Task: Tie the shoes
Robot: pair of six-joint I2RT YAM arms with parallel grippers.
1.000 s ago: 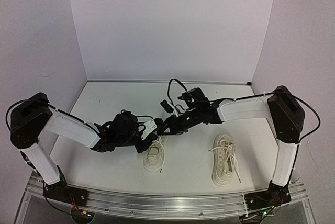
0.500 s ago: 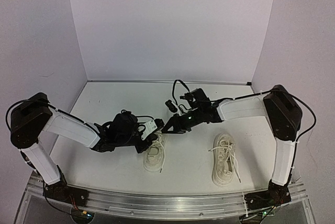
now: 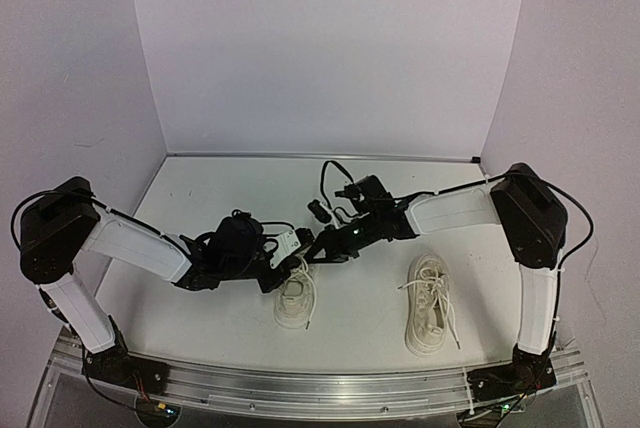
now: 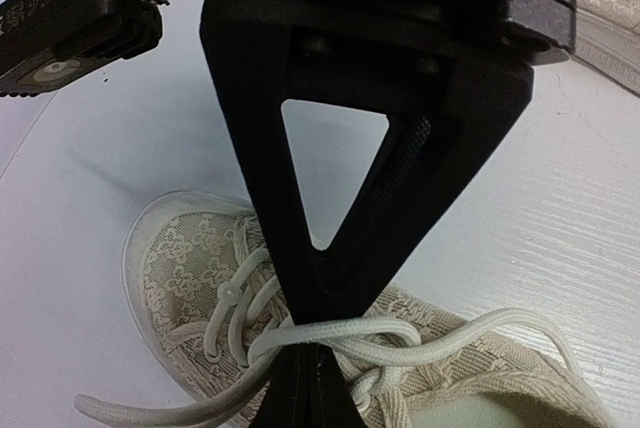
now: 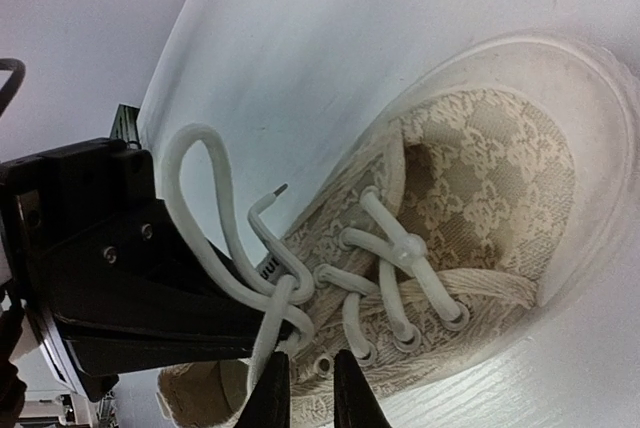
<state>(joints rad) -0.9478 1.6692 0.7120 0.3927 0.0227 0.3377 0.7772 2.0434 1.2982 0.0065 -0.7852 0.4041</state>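
The left shoe (image 3: 295, 298) lies near the table's front, and its lace-patterned upper fills the left wrist view (image 4: 185, 268) and the right wrist view (image 5: 480, 168). My left gripper (image 3: 290, 258) (image 4: 305, 373) is shut over the shoe's tongue. A white lace (image 4: 400, 333) is crossed tight around its closed fingers, and a loop (image 5: 190, 198) rises beside it. My right gripper (image 3: 313, 248) (image 5: 308, 393) hovers just above the eyelets. Its jaws stand narrowly apart, with one strand running down past the left fingertip. The right shoe (image 3: 428, 306) lies apart, with loose laces.
The right arm's cable (image 3: 335, 163) loops above the grippers. The left gripper's black body (image 5: 110, 288) crowds the left of the right wrist view. The right shoe's sole (image 4: 610, 18) shows at the top right of the left wrist view. White walls enclose the table at the back and sides.
My right gripper has moved left and closer to the left shoe and the left gripper. The left arm and both shoes have stayed put.
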